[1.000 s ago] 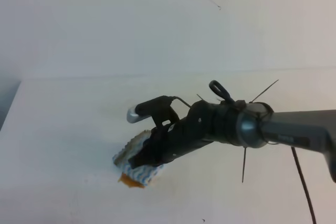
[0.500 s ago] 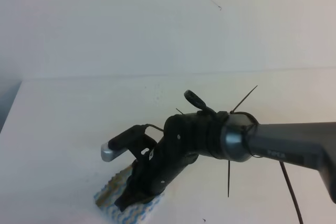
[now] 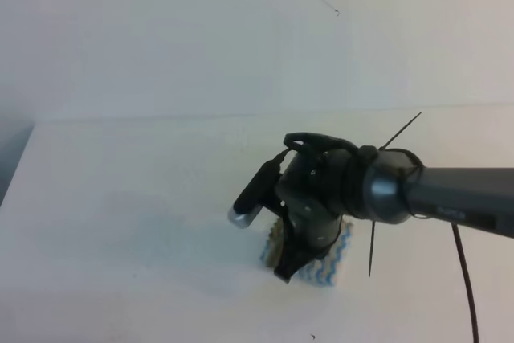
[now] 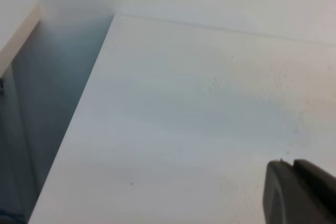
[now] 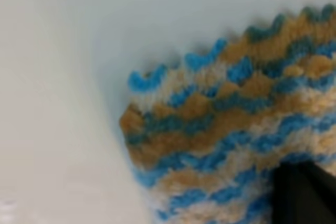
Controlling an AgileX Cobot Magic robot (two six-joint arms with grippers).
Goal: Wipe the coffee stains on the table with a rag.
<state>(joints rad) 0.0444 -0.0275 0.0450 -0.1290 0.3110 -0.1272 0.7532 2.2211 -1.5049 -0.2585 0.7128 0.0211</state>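
Observation:
The rag (image 3: 331, 256), knit in blue, white and tan zigzags, lies flat on the white table (image 3: 120, 198) right of centre. My right gripper (image 3: 283, 271) reaches in from the right, points down and is shut on the rag's middle, pressing it to the tabletop. The right wrist view shows the rag (image 5: 220, 124) close up, with a dark fingertip (image 5: 304, 195) on it at the bottom right. The coffee stains are hidden or out of view. Only the dark tips of my left gripper (image 4: 294, 195) show, close together over bare table (image 4: 184, 129), holding nothing.
The table's left edge drops into a dark gap (image 3: 10, 158), also seen in the left wrist view as a bluish gap (image 4: 52, 108). A pale wall (image 3: 241, 38) rises behind the table. A thin cable (image 3: 466, 279) hangs from the right arm.
My right gripper dragged the rag toward the front left, then swung it right to right of centre. The orange-brown blotch at the rag's edge one second ago no longer shows.

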